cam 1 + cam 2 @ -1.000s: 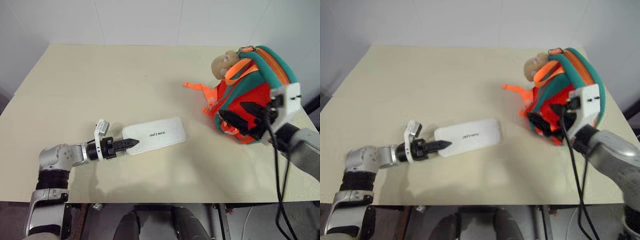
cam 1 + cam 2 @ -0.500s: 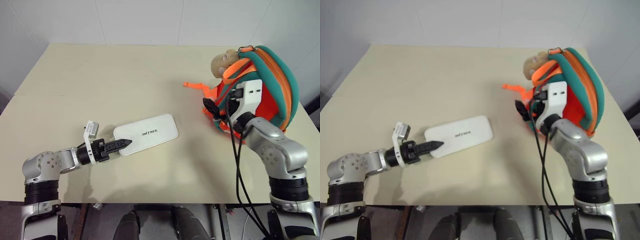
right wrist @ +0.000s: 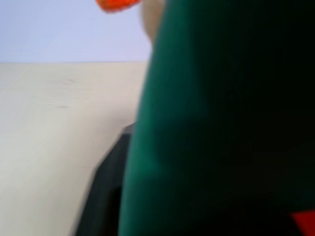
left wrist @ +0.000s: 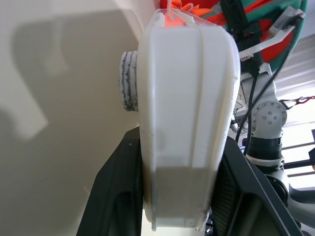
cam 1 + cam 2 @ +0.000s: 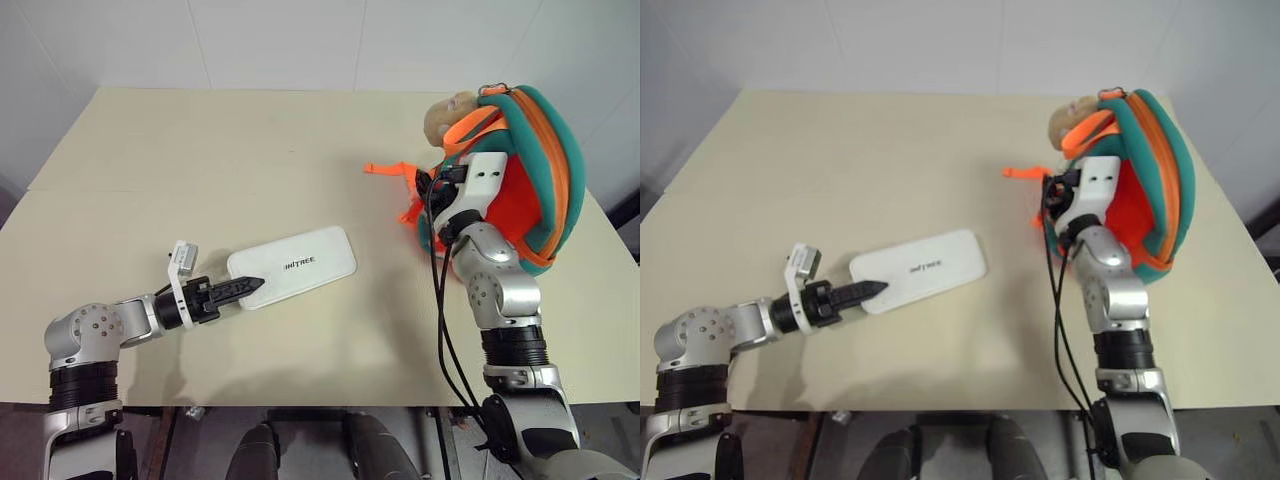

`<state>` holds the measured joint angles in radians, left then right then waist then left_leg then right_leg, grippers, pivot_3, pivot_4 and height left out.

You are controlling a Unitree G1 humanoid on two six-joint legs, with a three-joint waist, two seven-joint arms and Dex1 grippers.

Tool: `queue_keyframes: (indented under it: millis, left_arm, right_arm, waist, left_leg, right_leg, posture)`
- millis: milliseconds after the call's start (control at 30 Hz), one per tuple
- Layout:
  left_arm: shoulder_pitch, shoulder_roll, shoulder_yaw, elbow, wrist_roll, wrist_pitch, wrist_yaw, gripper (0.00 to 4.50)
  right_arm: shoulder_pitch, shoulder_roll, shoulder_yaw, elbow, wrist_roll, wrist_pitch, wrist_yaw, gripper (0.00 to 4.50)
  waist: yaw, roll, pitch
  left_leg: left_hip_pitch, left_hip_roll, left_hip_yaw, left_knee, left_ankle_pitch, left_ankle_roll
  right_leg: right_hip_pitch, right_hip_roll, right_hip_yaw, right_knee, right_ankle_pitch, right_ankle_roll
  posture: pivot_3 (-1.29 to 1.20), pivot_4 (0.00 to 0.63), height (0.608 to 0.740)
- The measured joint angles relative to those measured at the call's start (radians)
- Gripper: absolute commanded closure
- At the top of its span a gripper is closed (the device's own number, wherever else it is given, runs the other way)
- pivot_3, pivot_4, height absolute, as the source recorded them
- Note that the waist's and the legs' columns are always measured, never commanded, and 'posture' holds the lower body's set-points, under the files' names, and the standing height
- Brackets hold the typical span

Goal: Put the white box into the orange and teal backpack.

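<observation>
The white box (image 5: 295,268) is held above the table near its middle, lettering up. My left gripper (image 5: 250,286) is shut on the box's near-left end; in the left wrist view the box (image 4: 187,123) sits between the black fingers (image 4: 118,196). The orange and teal backpack (image 5: 545,150) stands at the right with a beige plush charm (image 5: 447,112) at its top. My right gripper (image 5: 428,188) is at the backpack's left edge, shut on its teal edging. That teal fabric (image 3: 221,123) lies right beside one dark finger (image 3: 106,191) in the right wrist view.
The beige table (image 5: 200,150) stretches wide between the box and the backpack. An orange strap (image 5: 385,169) trails left from the backpack onto the table. A black cable (image 5: 440,320) hangs along my right forearm. The table's right edge runs close behind the backpack.
My right arm has swung in from the right and reached forward to the backpack's left edge, and its fingers have closed there. The left gripper and the box have kept still.
</observation>
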<state>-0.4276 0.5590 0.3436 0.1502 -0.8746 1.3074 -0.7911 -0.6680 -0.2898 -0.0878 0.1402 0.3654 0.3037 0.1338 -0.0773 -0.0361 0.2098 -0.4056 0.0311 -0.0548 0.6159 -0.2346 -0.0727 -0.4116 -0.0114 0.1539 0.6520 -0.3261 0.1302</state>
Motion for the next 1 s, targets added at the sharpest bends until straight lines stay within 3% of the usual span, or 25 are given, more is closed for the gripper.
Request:
queue_keyframes:
  millis: [67,100,467,633,800,867,1000]
  left_arm:
    - [0.0,0.008,0.005,0.0,-0.001,0.0,0.001,3.14]
    - [0.0,0.011,0.008,0.0,-0.001,0.0,0.002,3.14]
    - [0.029,0.084,0.071,0.012,-0.006,-0.028,0.0,3.14]
    - [0.094,0.123,0.125,0.007,-0.024,-0.046,-0.008,3.14]
    - [0.159,0.128,0.174,-0.006,-0.037,-0.064,-0.01,3.14]
    - [0.17,0.126,0.187,-0.013,-0.043,-0.068,-0.008,3.14]
    - [0.245,0.108,0.247,-0.069,-0.075,-0.102,-0.006,3.14]
  right_arm:
    - [0.001,0.001,-0.001,-0.022,0.034,0.009,0.068,4.37]
    - [0.001,0.001,-0.002,-0.036,0.05,0.015,0.096,4.49]
    - [-0.086,-0.057,-0.004,-0.207,0.338,0.331,0.389,4.49]
    - [-0.133,-0.169,0.003,-0.351,0.671,0.639,0.605,4.49]
    - [-0.124,-0.322,0.014,-0.402,0.883,0.864,0.76,4.49]
    - [-0.117,-0.356,0.017,-0.407,0.936,0.918,0.8,4.49]
    - [-0.066,-0.565,0.087,-0.379,0.909,0.99,1.013,4.49]
  waist:
    - [-0.006,0.0,0.0]
    - [-0.007,0.0,0.0]
    - [-0.034,0.0,0.0]
    - [-0.035,0.001,0.0]
    - [-0.021,0.001,0.0]
    - [-0.019,0.0,0.0]
    - [-0.009,0.0,0.0]
  left_leg:
    - [0.0,0.0,0.0,0.0,0.0,0.0]
    - [0.0,0.0,-0.001,0.0,0.0,0.0]
    - [0.001,0.001,-0.001,-0.001,0.0,0.0]
    - [0.0,0.003,-0.003,-0.004,0.0,-0.001]
    - [0.0,0.001,-0.004,-0.003,0.0,-0.001]
    - [0.0,0.001,-0.004,-0.002,-0.001,-0.001]
    - [-0.001,0.001,-0.002,-0.003,-0.001,0.0]
  right_leg:
    - [0.0,0.0,0.0,0.001,0.0,0.0]
    - [0.0,0.0,0.0,0.001,0.0,0.0]
    - [0.0,0.0,0.0,0.001,0.0,0.0]
    - [-0.001,0.001,-0.003,0.001,-0.002,-0.004]
    - [0.0,-0.002,-0.005,-0.001,-0.003,-0.005]
    - [0.0,-0.001,-0.005,-0.001,-0.003,-0.005]
    - [0.0,-0.001,-0.004,-0.005,-0.003,-0.004]
  posture:
    - [0.0,0.15,0.74]
    - [0.0,0.15,0.74]
    - [0.0,0.15,0.74]
    - [0.0,0.15,0.74]
    - [0.0,0.15,0.74]
    - [0.0,0.15,0.74]
    - [0.0,0.15,0.74]
